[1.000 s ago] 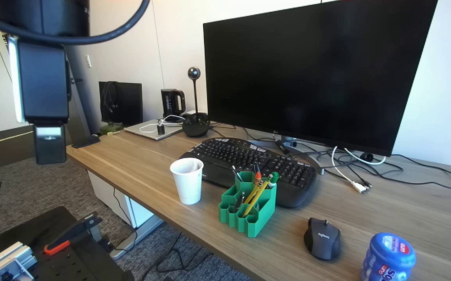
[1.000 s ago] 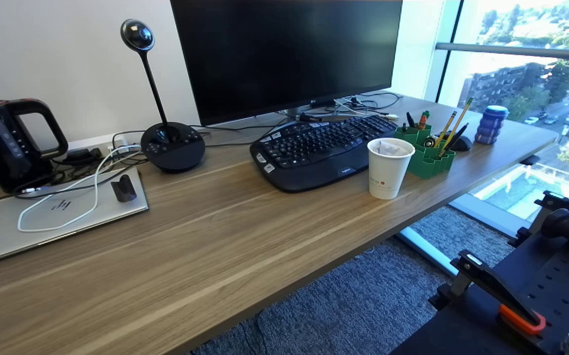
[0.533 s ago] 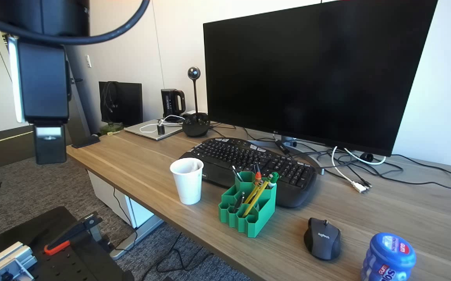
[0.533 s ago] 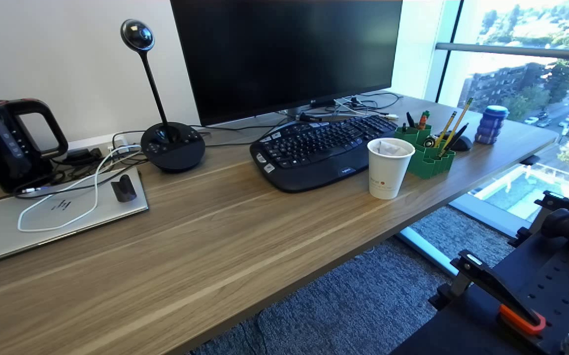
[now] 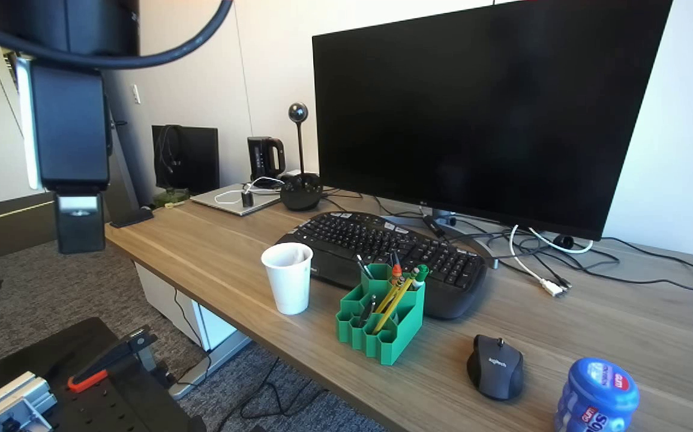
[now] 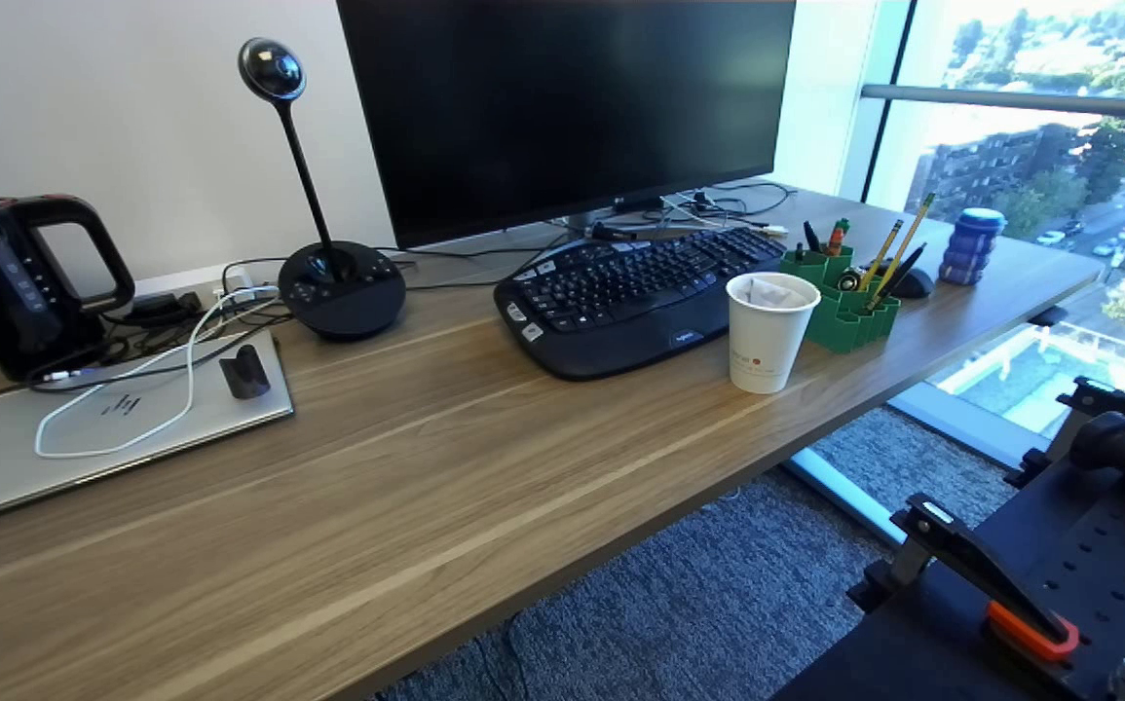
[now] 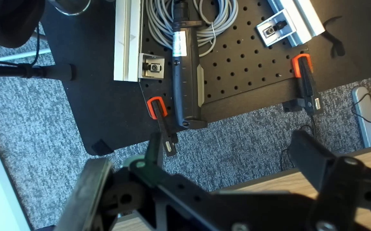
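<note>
Jaws spread wide, nothing between them: the gripper (image 7: pixel 227 141) hangs over the gap between desk (image 6: pixel 377 487) and black table (image 7: pixel 92 102). Nearest in the wrist view, a clamp (image 7: pixel 163 126) sits on that table's edge, though how far below is hard to judge. Nothing gripped, any lifting looks undone; cup (image 6: pixel 767 341) stands upright beside pen holder (image 6: pixel 844 331).

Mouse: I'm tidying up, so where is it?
In an exterior view, the mouse lies lower right on the desk, between the green pen holder and the blue gum tub.
</note>
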{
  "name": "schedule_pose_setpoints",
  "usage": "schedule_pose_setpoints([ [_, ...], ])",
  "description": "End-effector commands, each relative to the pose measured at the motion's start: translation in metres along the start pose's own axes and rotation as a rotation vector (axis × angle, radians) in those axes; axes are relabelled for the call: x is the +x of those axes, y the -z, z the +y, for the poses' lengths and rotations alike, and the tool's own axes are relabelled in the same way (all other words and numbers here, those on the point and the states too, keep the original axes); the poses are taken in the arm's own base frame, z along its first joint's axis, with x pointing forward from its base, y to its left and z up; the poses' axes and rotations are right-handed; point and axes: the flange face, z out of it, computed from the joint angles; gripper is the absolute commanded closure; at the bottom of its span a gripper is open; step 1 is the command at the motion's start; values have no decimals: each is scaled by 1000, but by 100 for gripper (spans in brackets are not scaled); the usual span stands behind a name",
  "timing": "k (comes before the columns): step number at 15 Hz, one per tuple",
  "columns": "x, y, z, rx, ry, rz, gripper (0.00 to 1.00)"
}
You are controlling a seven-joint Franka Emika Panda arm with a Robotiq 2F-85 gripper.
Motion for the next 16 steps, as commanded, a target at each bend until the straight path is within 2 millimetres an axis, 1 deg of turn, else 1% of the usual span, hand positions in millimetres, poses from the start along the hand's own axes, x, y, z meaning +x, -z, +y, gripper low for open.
schedule_pose_setpoints([
  [1, 18, -8, 5, -4, -13, 0, 0],
  [3, 28, -13, 7, -6, -38, 3, 0],
  [7, 56, -19, 22, 3, -53, 54, 0],
  [8, 60, -17, 18, 8, -60, 70, 0],
  [11, 81, -11, 22, 4, -70, 115, 0],
  [16, 119, 6, 27, 23, -70, 186, 0],
])
